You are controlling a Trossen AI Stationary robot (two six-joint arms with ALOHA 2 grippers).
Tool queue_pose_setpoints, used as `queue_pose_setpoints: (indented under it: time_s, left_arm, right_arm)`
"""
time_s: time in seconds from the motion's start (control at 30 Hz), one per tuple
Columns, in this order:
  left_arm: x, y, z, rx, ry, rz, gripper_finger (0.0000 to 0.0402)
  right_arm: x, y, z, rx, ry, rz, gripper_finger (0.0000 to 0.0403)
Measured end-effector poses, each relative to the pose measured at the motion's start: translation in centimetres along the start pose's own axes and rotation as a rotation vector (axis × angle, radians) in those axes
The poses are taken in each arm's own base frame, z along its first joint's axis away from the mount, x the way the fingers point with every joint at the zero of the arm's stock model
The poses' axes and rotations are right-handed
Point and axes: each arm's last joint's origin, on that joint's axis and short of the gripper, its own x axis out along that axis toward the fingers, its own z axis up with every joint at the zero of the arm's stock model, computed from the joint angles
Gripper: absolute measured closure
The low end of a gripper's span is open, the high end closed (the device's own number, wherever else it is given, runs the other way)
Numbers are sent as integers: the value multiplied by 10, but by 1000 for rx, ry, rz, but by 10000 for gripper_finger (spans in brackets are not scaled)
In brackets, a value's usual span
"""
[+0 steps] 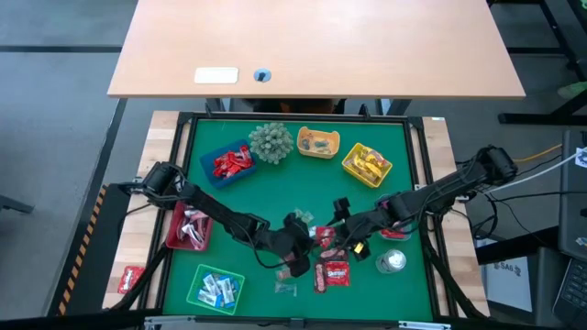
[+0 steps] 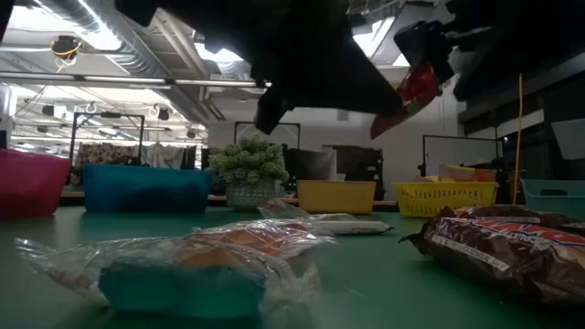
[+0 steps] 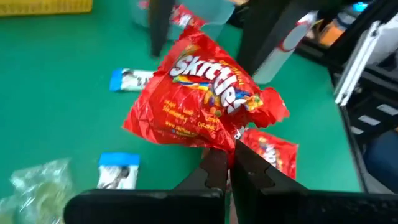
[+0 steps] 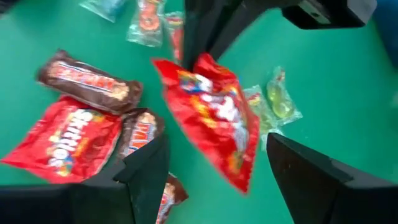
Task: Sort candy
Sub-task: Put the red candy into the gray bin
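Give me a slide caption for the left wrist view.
Left pincer shut on a red Skittles packet, lifted over the green mat.

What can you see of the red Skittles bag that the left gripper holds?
The Skittles bag is a glossy red, crinkled packet with white lettering and a rainbow print. The shut left gripper pinches its lower edge, holding it above the green mat. It hangs between the open fingers of the right gripper, which do not touch it.
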Motion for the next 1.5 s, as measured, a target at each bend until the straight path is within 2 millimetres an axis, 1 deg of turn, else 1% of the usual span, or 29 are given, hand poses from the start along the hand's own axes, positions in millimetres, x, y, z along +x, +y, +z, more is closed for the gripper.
queue_pose_setpoints:
  time_s: [0.13, 0.23, 0.37, 0.67, 0.73, 0.8, 0.93, 1.03, 1.17, 1.27, 1.4, 1.5]
  left_arm:
    - [0, -2, 3, 8, -20, -24, 401]
    - [0, -2, 2, 9, -19, -24, 401]
    - [0, -1, 3, 9, -19, -22, 401]
    - [0, -1, 3, 7, -23, -16, 401]
    - [1, 0, 4, 5, -24, -13, 400]
    - [1, 1, 4, 4, -24, -12, 392]
    - [2, 3, 5, 1, -25, -8, 358]
    - [2, 3, 5, 1, -25, -8, 330]
    - [2, 3, 5, 1, -25, -8, 303]
    - [2, 3, 5, 1, -25, -7, 295]
    - [2, 3, 5, 1, -27, -9, 295]
    - [2, 2, 6, 1, -27, -9, 295]
  right_arm:
    - [1, -1, 1, 0, -4, -28, 144]
    - [2, -1, 0, 0, 3, -26, 170]
    - [2, -1, 0, 0, 1, -26, 226]
    - [2, -1, 0, 2, 1, -25, 376]
    - [2, -1, 0, 2, 1, -24, 395]
    - [2, 0, 0, 3, 3, -11, 392]
    - [-2, 0, 1, -2, 41, 7, 388]
    - [-9, -2, 2, -11, 115, 18, 399]
    - [-25, -4, 2, 20, 240, 30, 395]
    - [-36, -5, -4, 73, 329, 35, 399]
    - [-52, -4, -15, 164, 431, 52, 398]
    - [-67, -6, -26, 214, 538, 6, 397]
